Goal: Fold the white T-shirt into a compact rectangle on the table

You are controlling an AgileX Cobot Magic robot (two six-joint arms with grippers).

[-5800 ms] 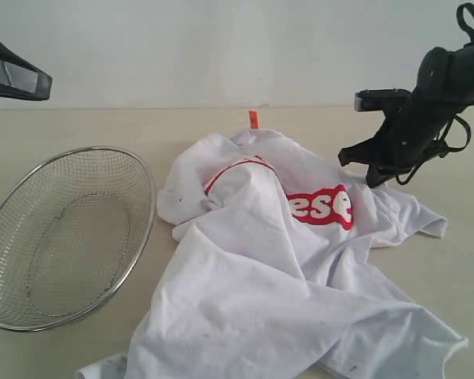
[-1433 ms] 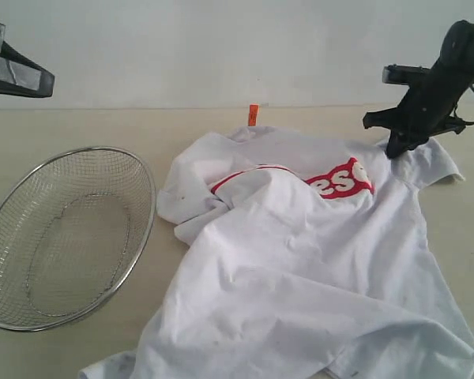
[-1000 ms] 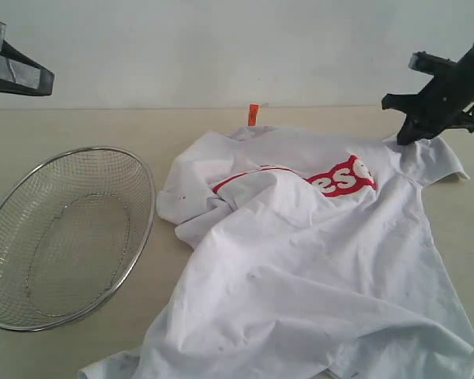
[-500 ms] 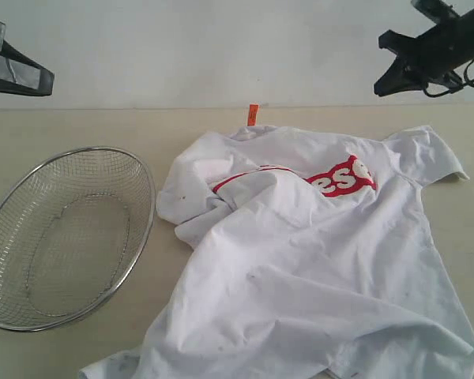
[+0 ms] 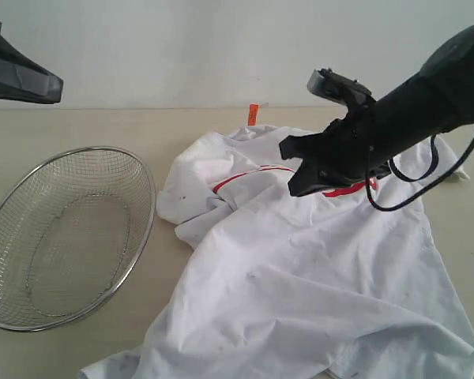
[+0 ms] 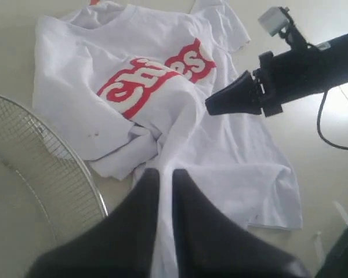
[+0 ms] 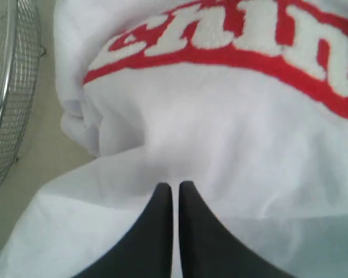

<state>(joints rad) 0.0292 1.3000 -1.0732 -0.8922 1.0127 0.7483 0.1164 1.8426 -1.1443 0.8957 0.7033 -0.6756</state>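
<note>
White T-shirt (image 5: 300,268) crumpled on the desk (image 5: 87,126), right fingers (image 7: 167,194) low over its chest.
Front side up and bunched, red band (image 7: 232,55) with white lettering creased across the chest, orange collar tag (image 5: 253,114) at the far edge, hem spilling off the near edge of the exterior view. Right fingers pressed together, pinching nothing, tips aimed at the cloth just below the red band; clear above it, not touching. Left fingers (image 6: 156,182) high over the scene, all but pressed together, nothing between them. Wire-mesh basket (image 5: 87,150) just beside the shirt, on the left of the exterior view.
</note>
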